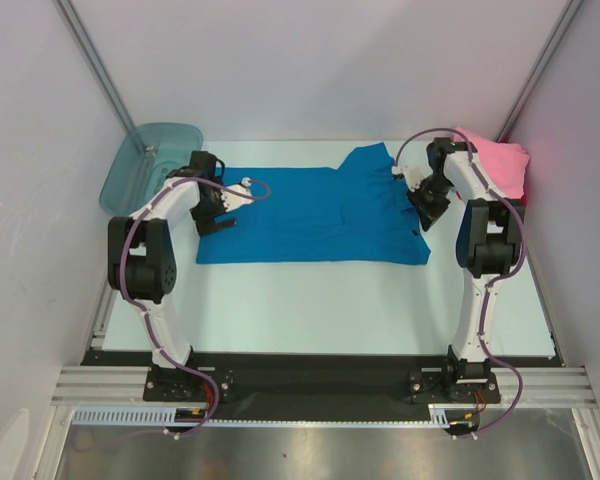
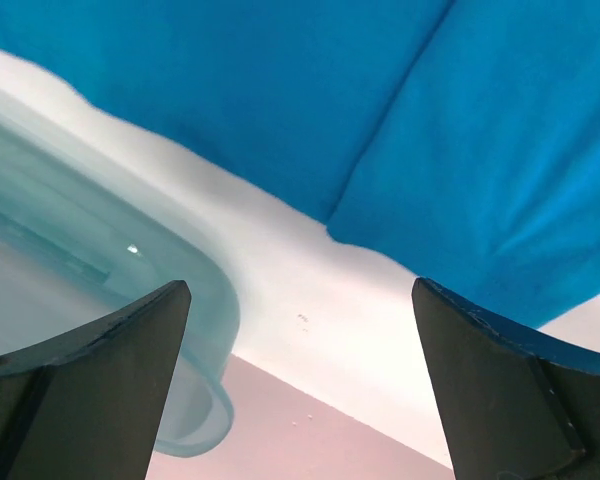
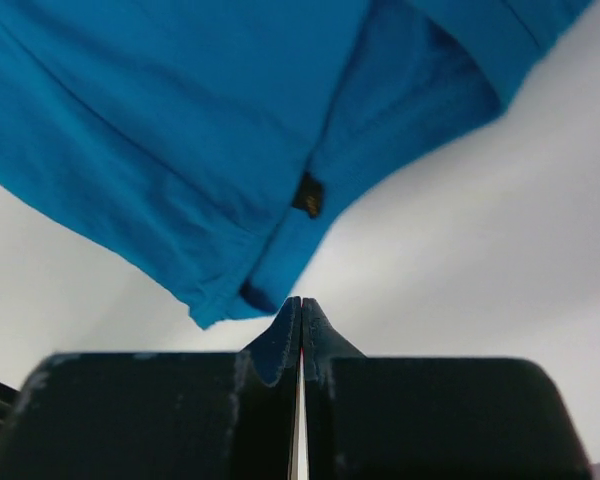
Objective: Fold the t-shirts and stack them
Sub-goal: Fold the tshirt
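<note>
A bright blue t-shirt (image 1: 310,215) lies spread flat across the middle of the table, one sleeve pointing toward the back. A pink t-shirt (image 1: 495,165) lies bunched at the back right corner. My left gripper (image 1: 220,218) hovers at the blue shirt's left edge. In the left wrist view that gripper (image 2: 300,330) is open with nothing between its fingers, and the blue t-shirt (image 2: 380,120) is beyond them. My right gripper (image 1: 422,218) is at the shirt's right edge. Seen from the right wrist, it (image 3: 301,305) is shut and empty, its tips just short of a corner of the blue t-shirt (image 3: 180,130).
A translucent teal plastic tub (image 1: 150,160) stands at the back left corner, and in the left wrist view the tub (image 2: 80,230) is close to the left finger. White walls enclose the table on three sides. Bare white tabletop (image 1: 320,300) lies between the shirt and the arm bases.
</note>
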### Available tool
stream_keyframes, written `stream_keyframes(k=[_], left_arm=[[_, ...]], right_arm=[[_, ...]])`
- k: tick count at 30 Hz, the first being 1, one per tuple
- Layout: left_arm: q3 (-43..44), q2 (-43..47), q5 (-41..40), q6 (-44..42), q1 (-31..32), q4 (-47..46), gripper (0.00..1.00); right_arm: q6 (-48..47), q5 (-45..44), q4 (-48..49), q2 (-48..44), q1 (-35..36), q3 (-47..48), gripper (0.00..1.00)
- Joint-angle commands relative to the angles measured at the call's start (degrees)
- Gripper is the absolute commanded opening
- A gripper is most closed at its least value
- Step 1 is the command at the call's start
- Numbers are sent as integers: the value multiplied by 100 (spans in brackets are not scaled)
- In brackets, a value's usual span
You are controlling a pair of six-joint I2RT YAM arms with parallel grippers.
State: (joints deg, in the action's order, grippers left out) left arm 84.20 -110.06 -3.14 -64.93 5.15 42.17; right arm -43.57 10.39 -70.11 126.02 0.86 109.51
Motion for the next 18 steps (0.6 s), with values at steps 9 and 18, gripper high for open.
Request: stream_keyframes(k=[9,18], left_arm=[[96,-200,182,419,478,2,100],[131,-191,226,639,628,-113,100]], right_arm=[[314,341,296,528,300,650,0],[534,305,542,977,213,1019,0]])
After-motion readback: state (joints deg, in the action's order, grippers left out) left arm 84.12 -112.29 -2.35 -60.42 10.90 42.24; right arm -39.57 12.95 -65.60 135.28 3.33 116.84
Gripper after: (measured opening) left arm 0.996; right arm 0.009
